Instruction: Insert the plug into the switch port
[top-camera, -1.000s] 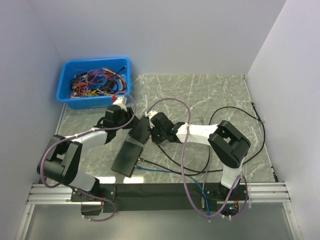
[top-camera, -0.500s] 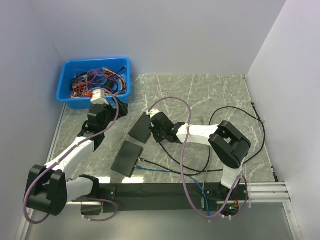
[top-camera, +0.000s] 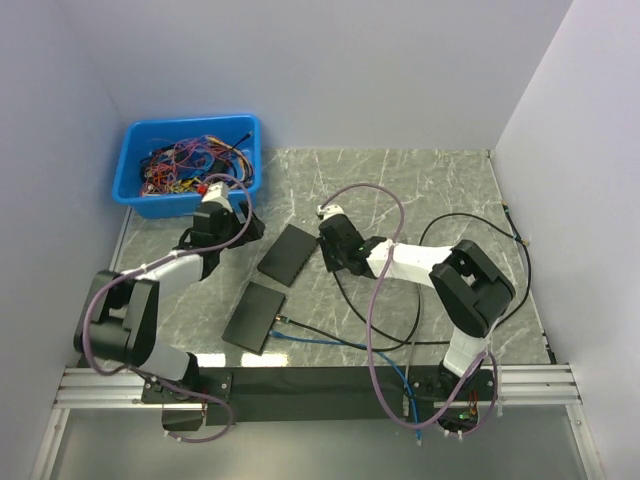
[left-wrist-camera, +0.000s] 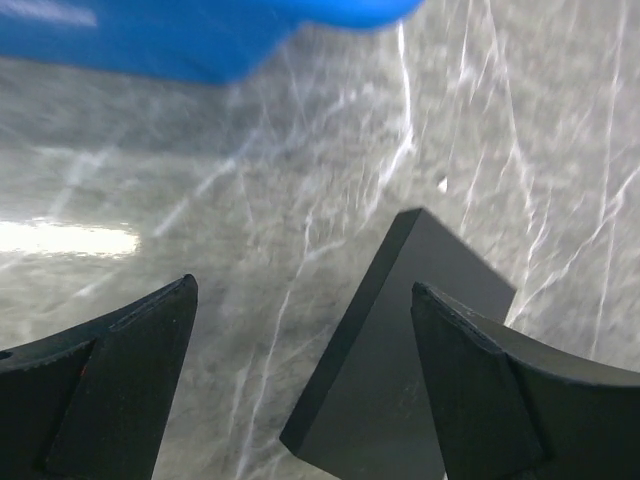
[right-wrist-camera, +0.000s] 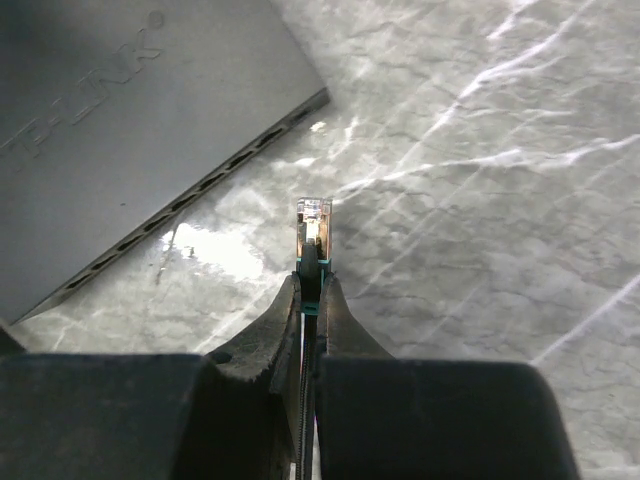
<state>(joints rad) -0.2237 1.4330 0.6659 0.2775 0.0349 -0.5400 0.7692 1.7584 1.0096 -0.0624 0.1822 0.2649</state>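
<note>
Step in hand: approach and alignment, with the plug held and not yet inserted.

Right end effector: pinching the plug by its boot, with the clear connector tip protruding ahead of the fingers. The plug is held over the surface, near the switch on its port side but clearly apart from it. The port row runs along the switch edge facing the plug. In the right wrist view the plug tip points alongside that edge, not squarely into it.

Left end effector: spread and holding nothing. It hovers at the far corner of the switch, the side opposite the ports, with both fingers to the left of the switch. It does not touch the casing.

A second switch lies flat just beside the switch, on its near side. A blue bin of wires stands beyond the switch, to its left.

Judgement on the next move: the right wrist must turn so that the plug faces one port squarely, then advance straight in. The switch looks light and may slide, so bracing it from behind with the left end effector appears advisable.
</note>
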